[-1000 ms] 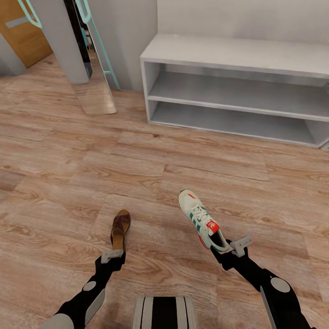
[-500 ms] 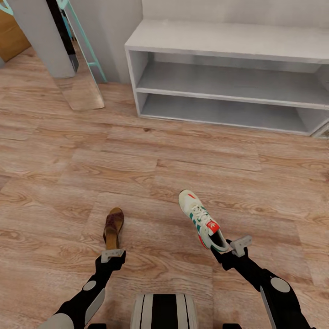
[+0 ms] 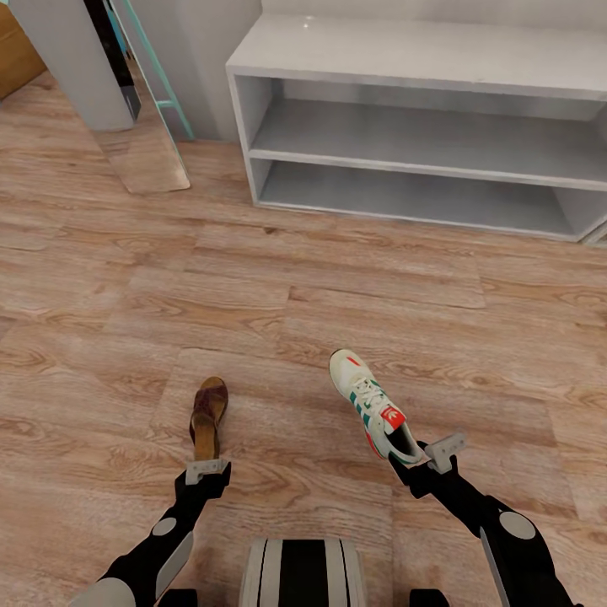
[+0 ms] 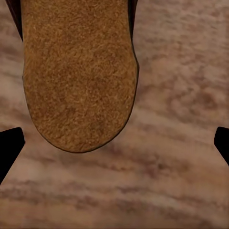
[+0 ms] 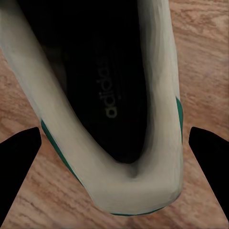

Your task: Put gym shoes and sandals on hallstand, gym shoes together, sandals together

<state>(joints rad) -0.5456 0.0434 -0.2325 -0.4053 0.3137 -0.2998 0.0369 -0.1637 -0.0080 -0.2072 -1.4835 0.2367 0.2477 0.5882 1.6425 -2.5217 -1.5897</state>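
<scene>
Wood-grain plank floor (image 3: 126, 278) covers the corridor in the head view. At the top of that view stands the pale grey shoe rack (image 3: 405, 59), with a wide bench top and two open shelves below it.

Left gripper (image 3: 207, 468): open at the heel end of a brown sandal (image 3: 207, 415), which points away from the robot toward the rack. In the left wrist view the sandal's tan sole (image 4: 78, 71) faces the camera, with the floor behind it and the two dark fingertips (image 4: 9, 145) at either side of the picture.

Right gripper (image 3: 426, 455): closed on the heel of a white sneaker (image 3: 371, 405) with green side stripes and a red-orange tongue label. The toe points forward and slightly to the robot's left. In the right wrist view the sneaker's heel collar and dark insole (image 5: 107, 86) sit between the fingertips (image 5: 19, 167).

Sandal and sneaker are well apart from each other and from the rack.
</scene>
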